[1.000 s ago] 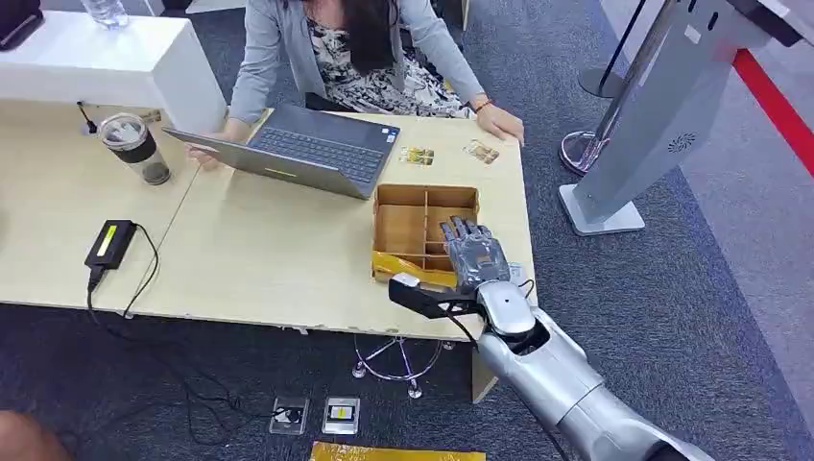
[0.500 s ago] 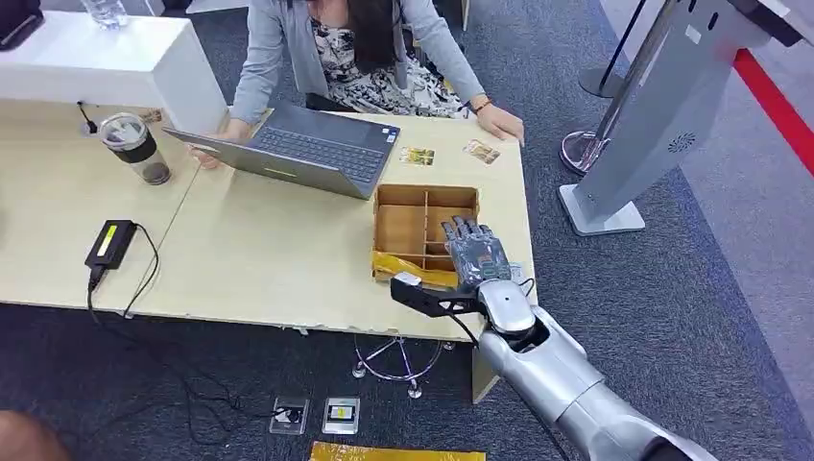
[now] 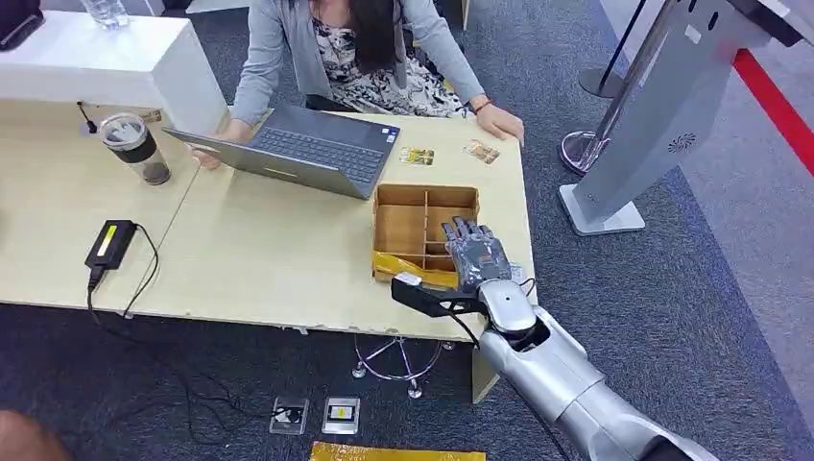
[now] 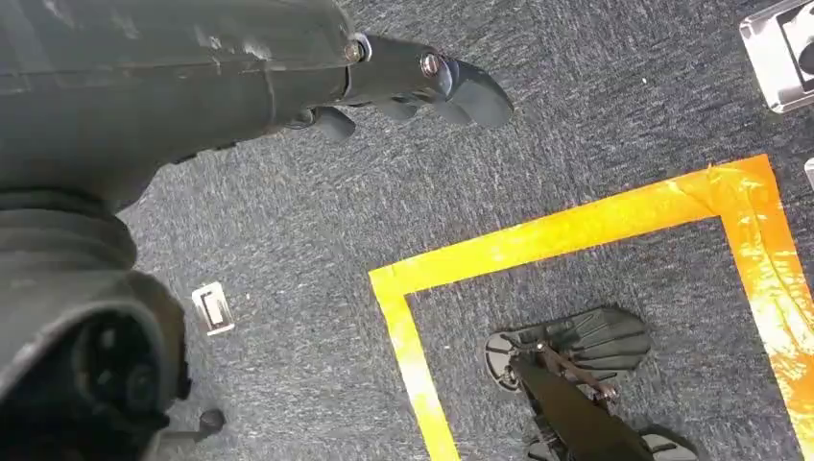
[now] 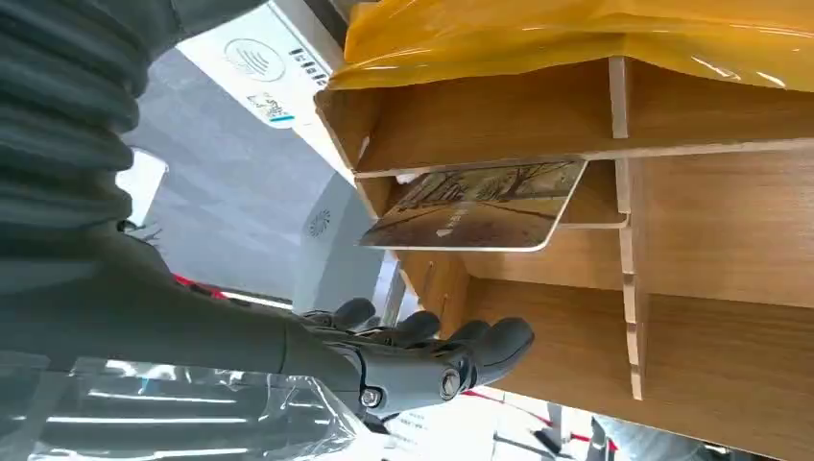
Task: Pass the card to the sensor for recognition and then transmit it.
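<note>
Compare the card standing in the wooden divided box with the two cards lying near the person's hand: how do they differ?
The picture-printed card in the wooden divided box leans tilted inside a compartment of the box; the two small cards on the light wooden table lie flat. The boxed card sits close to the robot's right hand; the table cards lie past the box, beside the grey laptop. All look to be printed in brownish tones.

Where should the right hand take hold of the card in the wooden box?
Probably by its free long edge, coming from above through the box's open top. The card leans tilted in a compartment, one edge raised off the floor, leaving room for fingers. The right hand hovers over it, holding nothing.
</note>
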Controlling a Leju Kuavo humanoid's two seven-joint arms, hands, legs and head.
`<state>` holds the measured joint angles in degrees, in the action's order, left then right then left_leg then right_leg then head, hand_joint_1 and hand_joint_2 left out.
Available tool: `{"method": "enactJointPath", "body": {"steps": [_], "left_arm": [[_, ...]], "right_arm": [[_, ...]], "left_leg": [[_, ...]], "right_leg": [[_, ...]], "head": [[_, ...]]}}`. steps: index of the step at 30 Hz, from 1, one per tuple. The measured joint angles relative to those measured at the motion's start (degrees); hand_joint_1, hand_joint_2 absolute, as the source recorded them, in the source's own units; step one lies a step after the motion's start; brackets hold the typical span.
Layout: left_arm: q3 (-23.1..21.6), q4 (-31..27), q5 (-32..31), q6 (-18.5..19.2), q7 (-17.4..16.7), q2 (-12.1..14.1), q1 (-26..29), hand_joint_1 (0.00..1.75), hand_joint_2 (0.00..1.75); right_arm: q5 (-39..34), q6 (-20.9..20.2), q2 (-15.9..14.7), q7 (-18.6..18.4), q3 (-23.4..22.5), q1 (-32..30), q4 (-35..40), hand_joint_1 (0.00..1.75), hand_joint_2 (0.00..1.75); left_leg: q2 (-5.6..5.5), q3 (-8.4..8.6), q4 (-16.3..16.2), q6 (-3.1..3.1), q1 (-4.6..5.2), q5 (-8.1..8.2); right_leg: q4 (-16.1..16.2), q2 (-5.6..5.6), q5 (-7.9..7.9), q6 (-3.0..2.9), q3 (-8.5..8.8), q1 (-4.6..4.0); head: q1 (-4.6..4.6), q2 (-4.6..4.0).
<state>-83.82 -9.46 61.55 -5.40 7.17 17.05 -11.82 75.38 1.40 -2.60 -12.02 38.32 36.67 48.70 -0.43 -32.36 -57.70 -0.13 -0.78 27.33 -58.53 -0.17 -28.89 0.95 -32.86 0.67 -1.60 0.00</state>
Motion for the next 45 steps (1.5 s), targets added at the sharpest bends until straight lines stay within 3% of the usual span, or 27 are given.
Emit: {"method": "enactJointPath", "body": {"steps": [4,5,6,7,37,45], "left_arm": [[0.00,0.00,0.00,0.00,0.00,0.00,0.00,0.00,0.00],[0.00,-0.02,0.00,0.00,0.00,0.00,0.00,0.00,0.00],[-0.02,-0.02,0.00,0.00,0.00,0.00,0.00,0.00,0.00],[-0.02,0.00,0.00,0.00,0.00,0.00,0.00,0.00,0.00],[-0.07,-0.02,-0.15,0.20,0.00,0.02,-0.01,0.00,0.00],[-0.09,-0.02,-0.37,0.15,0.00,0.04,0.01,0.00,0.00]], "right_arm": [[-0.15,0.02,0.00,0.20,0.00,0.00,-0.09,0.00,1.75],[-0.17,0.02,0.00,0.20,0.00,0.00,-0.09,0.07,1.75],[-0.17,0.02,0.00,0.20,0.00,0.00,-0.11,1.57,1.75],[-0.17,0.02,0.00,0.22,0.00,0.00,-0.11,1.75,1.75],[-2.14,-0.26,0.90,1.22,-0.02,0.14,-1.44,1.75,1.75],[-4.11,0.50,0.33,2.54,-1.42,3.26,-0.68,1.75,1.75]], "left_leg": [[0.00,0.00,0.00,0.00,0.00,0.00],[0.00,0.00,0.00,0.00,0.00,0.00],[0.00,0.00,0.00,0.00,0.00,0.00],[0.00,0.00,0.00,0.00,0.00,0.00],[0.01,0.05,0.00,0.00,0.00,0.00],[0.02,0.05,-0.01,0.00,0.00,-0.01]], "right_leg": [[0.00,0.00,0.00,0.00,0.00,0.00],[0.00,0.00,0.00,0.00,0.00,0.00],[0.00,0.00,0.00,0.00,0.00,0.00],[0.00,0.00,0.00,0.00,0.00,0.00],[0.00,0.02,0.00,0.00,0.02,0.00],[0.00,0.03,0.02,-0.02,0.01,0.00]], "head": [[0.00,0.00],[0.00,0.00],[0.00,0.00],[0.00,0.00],[0.00,0.00],[0.00,0.00]]}}
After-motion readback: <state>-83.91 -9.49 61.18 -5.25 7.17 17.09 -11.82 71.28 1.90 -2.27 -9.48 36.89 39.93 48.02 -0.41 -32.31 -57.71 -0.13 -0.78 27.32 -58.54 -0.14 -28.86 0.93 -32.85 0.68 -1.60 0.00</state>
